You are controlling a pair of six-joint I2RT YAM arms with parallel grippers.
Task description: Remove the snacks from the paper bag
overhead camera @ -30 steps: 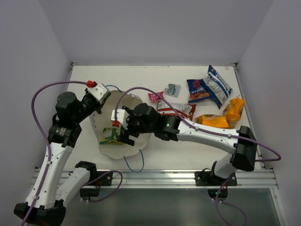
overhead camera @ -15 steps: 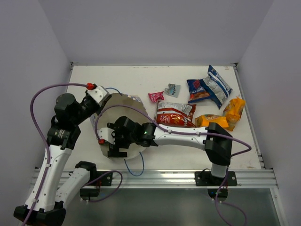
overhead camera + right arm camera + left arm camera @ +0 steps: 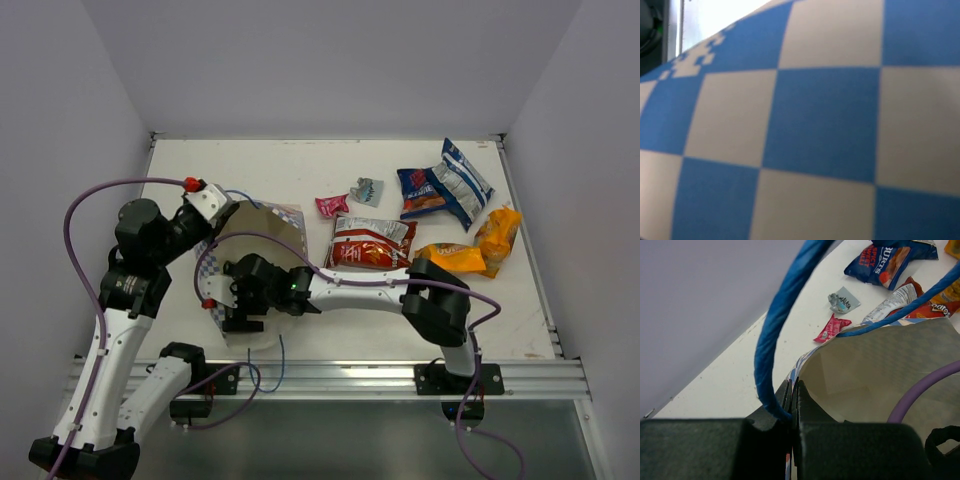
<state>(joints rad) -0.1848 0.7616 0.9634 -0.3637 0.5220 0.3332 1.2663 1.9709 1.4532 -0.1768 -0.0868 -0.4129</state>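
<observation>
On the near left of the white table [image 3: 260,165], the paper bag [image 3: 262,232] — tipped with its mouth open, cream interior showing, checkered band along the left flank. Left gripper [image 3: 222,208] [image 3: 793,390] at the bag's far-left rim; in the left wrist view, fingers pressed fully together on the paper edge, with the blue cord handle [image 3: 771,335] looping up from the same pinch. Right gripper [image 3: 238,308] down at the bag's near-left part, arm stretched across the mouth. Can't tell how far its fingers stand apart or whether anything is held — right wrist view filled with blurred blue and white checks, no fingers in sight. Out on the table, right of the bag: red-silver packet [image 3: 372,243] just beside the rim, tiny pink packet [image 3: 331,206] and tiny silvery-teal packet [image 3: 367,189] behind it. Farther right, blue packet [image 3: 421,190] touching the blue-white packet [image 3: 462,180], then an orange packet [image 3: 453,257] touching a second orange packet [image 3: 499,232] near the right edge. Purple cable [image 3: 110,190] arching over the left arm.
</observation>
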